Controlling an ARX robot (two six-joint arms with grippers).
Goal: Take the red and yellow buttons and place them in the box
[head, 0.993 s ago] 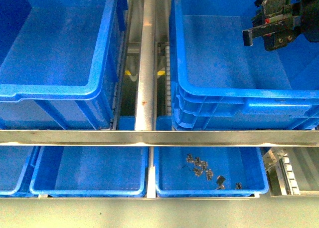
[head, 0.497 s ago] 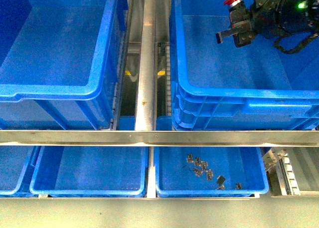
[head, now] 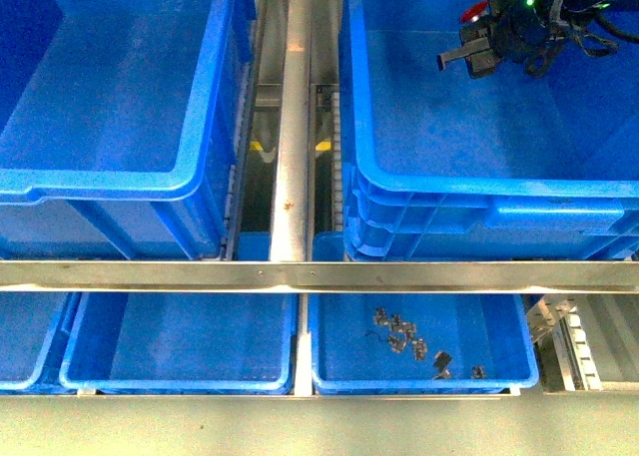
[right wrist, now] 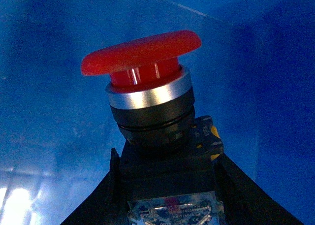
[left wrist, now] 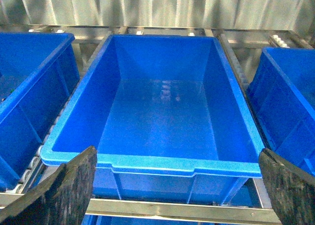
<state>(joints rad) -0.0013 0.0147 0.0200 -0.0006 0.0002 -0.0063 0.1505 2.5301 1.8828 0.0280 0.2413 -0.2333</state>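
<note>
Right gripper (head: 471, 43) clamped on the red button (right wrist: 142, 50): jaws pinch its black body, cap pointing away from the jaws, held inside the box (head: 479, 187) toward its far side. Left gripper (left wrist: 174, 185) spread wide with nothing between its fingers, facing a second large blue crate (left wrist: 147, 163). Nearer the robot, a shallow blue tray (head: 419, 386) has small dark metal parts (head: 404, 336) lying loose on its floor.

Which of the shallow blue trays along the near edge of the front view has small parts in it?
The rightmost tray: small dark parts lie scattered on its floor, while the trays left of it show none.
</note>
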